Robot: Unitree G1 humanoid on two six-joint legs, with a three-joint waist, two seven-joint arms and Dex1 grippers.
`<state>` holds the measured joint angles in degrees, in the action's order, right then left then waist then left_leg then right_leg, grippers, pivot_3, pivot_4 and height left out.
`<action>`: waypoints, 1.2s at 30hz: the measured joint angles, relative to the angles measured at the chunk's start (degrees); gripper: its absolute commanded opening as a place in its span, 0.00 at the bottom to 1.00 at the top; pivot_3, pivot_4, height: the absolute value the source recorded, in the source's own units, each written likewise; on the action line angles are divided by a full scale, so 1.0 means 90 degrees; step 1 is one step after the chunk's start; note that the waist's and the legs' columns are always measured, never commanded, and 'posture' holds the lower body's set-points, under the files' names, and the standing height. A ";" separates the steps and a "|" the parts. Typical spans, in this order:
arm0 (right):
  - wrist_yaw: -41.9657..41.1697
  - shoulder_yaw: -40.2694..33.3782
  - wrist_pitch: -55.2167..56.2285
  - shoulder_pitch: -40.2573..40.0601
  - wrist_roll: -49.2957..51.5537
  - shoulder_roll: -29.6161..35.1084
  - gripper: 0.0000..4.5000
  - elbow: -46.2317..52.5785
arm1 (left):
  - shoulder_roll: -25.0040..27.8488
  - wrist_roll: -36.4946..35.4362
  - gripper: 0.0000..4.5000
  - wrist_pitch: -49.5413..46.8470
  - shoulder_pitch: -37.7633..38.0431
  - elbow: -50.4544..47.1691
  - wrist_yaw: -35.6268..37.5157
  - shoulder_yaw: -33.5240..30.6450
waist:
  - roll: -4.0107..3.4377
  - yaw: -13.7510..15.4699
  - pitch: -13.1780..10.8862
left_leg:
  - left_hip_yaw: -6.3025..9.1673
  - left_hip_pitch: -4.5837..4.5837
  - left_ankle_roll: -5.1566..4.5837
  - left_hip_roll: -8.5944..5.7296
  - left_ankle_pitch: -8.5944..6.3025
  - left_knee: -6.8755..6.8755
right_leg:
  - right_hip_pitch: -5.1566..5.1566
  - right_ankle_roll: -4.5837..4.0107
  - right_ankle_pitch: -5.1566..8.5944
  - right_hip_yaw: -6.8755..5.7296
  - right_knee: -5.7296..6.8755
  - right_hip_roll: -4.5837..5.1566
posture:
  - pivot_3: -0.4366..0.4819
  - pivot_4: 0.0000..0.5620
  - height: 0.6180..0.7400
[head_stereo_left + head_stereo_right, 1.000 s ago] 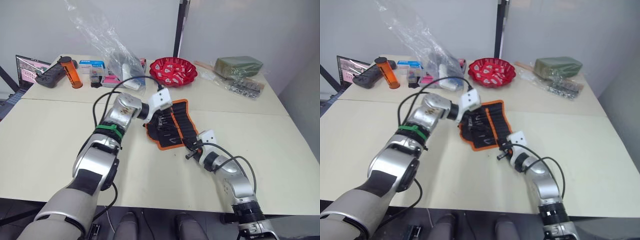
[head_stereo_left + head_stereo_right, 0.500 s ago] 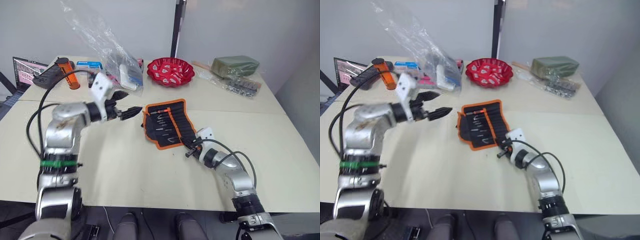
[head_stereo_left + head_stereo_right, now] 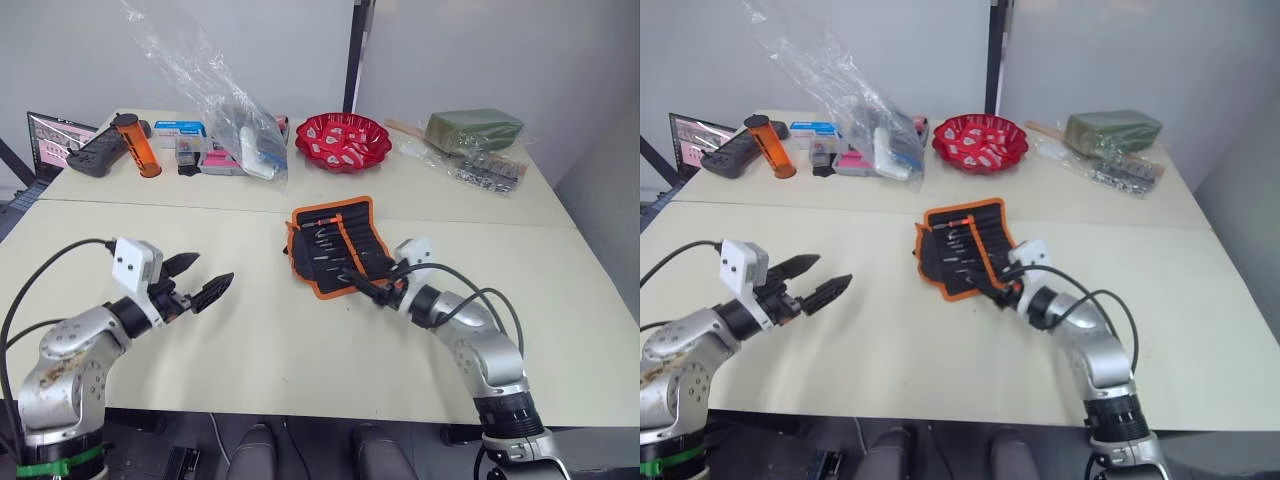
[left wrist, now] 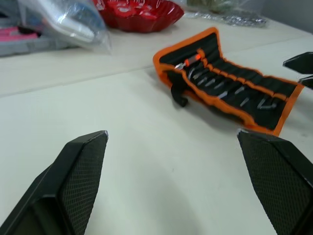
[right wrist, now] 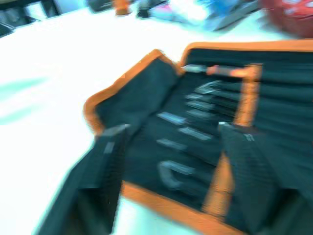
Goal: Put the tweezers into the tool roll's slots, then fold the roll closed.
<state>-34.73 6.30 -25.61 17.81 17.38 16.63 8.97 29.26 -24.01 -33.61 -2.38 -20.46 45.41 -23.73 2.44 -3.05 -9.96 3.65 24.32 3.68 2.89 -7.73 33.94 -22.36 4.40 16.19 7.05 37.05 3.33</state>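
Left pincer (image 3: 195, 282) has withdrawn from the tool roll (image 3: 340, 246) to the worktop's (image 3: 300, 330) eight o'clock side, fingers spread, holding nothing. The roll lies unfolded at centre, tweezers (image 3: 325, 243) seated in its slots. Right pincer (image 3: 375, 290) has advanced to the roll's five o'clock edge, fingers apart over the orange binding. Judgement: insertion appears complete; the fold-closed step is not yet done and falls to the right arm.
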 measured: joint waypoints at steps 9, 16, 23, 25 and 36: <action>0.0306 0.1203 0.0020 0.0836 -0.0862 -0.0713 1.00 -0.0702 | -0.0219 0.0260 1.00 0.0790 0.0637 -0.0109 -0.0437 0.0565 | -0.0001 -0.0005 0.0000 | -0.0008 0.0001 0.0000 0.0004 0.0000 -0.0002 | -0.0009 -0.0011 -0.0003 0.0001 -0.0001 0.0000 | 0.48 0.27 1.00; 0.0624 0.1461 0.0393 0.1277 -0.1448 -0.1071 1.00 -0.1827 | 0.0126 0.0163 1.00 0.0690 0.0678 -0.0112 -0.0460 0.0577 | -0.0002 -0.0032 -0.0001 | -0.0009 0.0006 0.0000 0.0004 0.0000 -0.0006 | -0.0018 -0.0015 -0.0007 -0.0001 0.0001 0.0000 | 0.48 0.27 1.00; 0.0869 0.1359 0.0911 0.1381 -0.1577 -0.1425 0.43 -0.2278 | 0.0294 0.0420 1.00 0.0883 0.0798 -0.0107 -0.0678 0.0735 | -0.0003 -0.0090 -0.0002 | -0.0009 0.0006 0.0000 0.0005 0.0000 -0.0010 | -0.0021 -0.0021 -0.0010 -0.0001 0.0002 0.0000 | 0.48 0.27 1.00; 0.0862 0.1345 0.1002 0.1460 -0.1585 -0.1480 0.28 -0.2389 | 0.0305 0.0634 1.00 0.1095 0.0741 -0.0006 -0.0820 0.0798 | -0.0004 -0.0093 -0.0003 | -0.0009 0.0005 0.0000 0.0005 0.0000 -0.0010 | -0.0021 -0.0021 -0.0010 0.0000 0.0003 -0.0001 | 0.48 0.27 1.00; 0.0393 0.1180 0.1029 0.1491 -0.1520 -0.1351 0.01 -0.2380 | 0.1000 0.0227 1.00 0.1419 0.0529 0.0654 0.0225 0.0996 | -0.0008 -0.0088 -0.0005 | -0.0012 0.0010 0.0001 0.0007 0.0000 -0.0013 | -0.0031 -0.0021 -0.0007 -0.0002 0.0004 0.0000 | 0.48 0.27 1.00</action>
<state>-31.20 16.92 -16.35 31.22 3.71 4.47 -12.45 38.26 -21.97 -20.84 2.38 -14.58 47.43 -14.77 2.37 -3.84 -10.00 3.55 24.42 3.68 2.95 -7.74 33.82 -22.63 4.21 16.13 7.03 37.09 3.33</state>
